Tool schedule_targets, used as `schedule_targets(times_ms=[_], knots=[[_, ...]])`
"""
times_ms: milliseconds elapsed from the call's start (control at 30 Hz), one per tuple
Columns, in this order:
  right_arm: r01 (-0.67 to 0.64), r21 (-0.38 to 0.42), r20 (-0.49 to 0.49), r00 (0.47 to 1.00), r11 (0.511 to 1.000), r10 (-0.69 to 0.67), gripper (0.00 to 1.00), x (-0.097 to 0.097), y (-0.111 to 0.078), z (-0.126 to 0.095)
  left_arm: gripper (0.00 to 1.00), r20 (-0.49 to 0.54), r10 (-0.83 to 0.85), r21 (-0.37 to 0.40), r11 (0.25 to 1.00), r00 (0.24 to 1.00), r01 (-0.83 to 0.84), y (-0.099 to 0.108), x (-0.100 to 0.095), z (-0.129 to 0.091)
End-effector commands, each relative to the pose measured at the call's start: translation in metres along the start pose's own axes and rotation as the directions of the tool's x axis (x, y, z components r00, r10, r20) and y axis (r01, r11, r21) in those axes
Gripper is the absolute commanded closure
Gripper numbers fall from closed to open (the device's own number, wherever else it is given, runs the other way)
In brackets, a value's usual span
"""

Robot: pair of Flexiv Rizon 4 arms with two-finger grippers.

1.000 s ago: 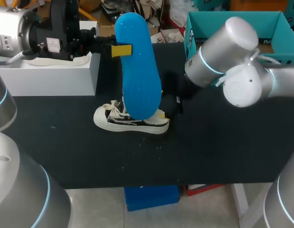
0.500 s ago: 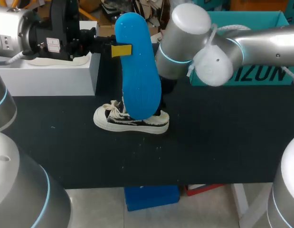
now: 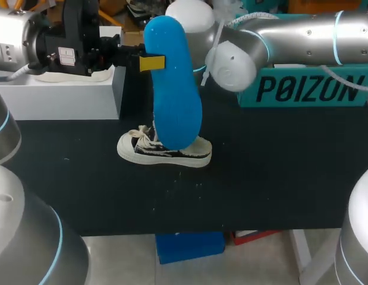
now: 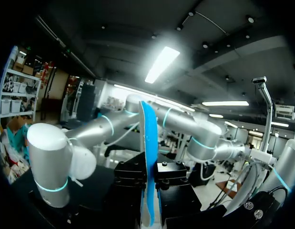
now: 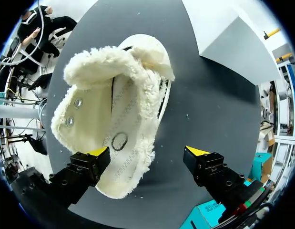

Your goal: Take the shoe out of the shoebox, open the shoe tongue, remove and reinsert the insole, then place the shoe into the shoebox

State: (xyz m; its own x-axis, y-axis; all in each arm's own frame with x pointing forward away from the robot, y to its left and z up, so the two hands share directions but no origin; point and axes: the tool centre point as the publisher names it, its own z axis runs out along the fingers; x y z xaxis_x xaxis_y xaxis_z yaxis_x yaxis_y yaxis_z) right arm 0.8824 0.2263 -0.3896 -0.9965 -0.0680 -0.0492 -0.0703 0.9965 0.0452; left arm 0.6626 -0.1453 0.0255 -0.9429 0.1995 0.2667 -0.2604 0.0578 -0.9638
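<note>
left gripper (image 3: 151,62) fingers clamp the tall bright blue foam insole (image 3: 173,89), held upright with its lower end over the black-and-white canvas sneaker with fleecy lining (image 3: 163,151) on the black table (image 3: 261,178); none of these has shifted. right gripper (image 5: 147,153) is spread wide above the sneaker. the right arm (image 3: 279,35) has swung leftward behind the insole, uncovering the teal cardboard shoebox (image 3: 308,89).

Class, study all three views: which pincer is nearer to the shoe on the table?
Right. The right pincer hangs open directly over the shoe, close above its fleecy lining. The left pincer is higher and off to the side, shut on the upright blue insole.
</note>
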Motion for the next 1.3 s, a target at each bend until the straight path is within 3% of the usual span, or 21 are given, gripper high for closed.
schedule_targets(times_ms=[33,167,200,233,1300], knots=[[-0.003,0.079,-0.016,1.000,0.997,0.004,0.00,-0.0053,0.0067,0.0086,1.00,0.001,0.001,0.000,1.000,1.000,-0.001,0.0013,-0.0004,0.0011],[-0.006,0.065,-0.029,1.000,0.998,0.008,0.00,-0.0067,0.0083,0.0139,1.00,0.001,0.001,0.000,1.000,1.000,-0.001,0.0013,-0.0004,0.0011],[-0.011,0.062,-0.031,0.999,0.998,0.013,0.61,-0.0069,0.0081,0.0158,1.00,0.001,0.001,0.000,1.000,1.000,-0.001,0.0013,-0.0004,0.0011],[-0.020,0.058,-0.034,0.999,0.998,0.022,1.00,-0.0069,0.0077,0.0172,1.00,0.001,0.001,0.000,1.000,1.000,-0.001,0.0013,-0.0004,0.0011],[-0.039,0.051,-0.023,0.999,0.998,0.040,1.00,-0.0075,0.0029,0.0118,1.00,0.001,0.001,0.000,1.000,1.000,-0.001,0.0013,-0.0004,0.0011]])
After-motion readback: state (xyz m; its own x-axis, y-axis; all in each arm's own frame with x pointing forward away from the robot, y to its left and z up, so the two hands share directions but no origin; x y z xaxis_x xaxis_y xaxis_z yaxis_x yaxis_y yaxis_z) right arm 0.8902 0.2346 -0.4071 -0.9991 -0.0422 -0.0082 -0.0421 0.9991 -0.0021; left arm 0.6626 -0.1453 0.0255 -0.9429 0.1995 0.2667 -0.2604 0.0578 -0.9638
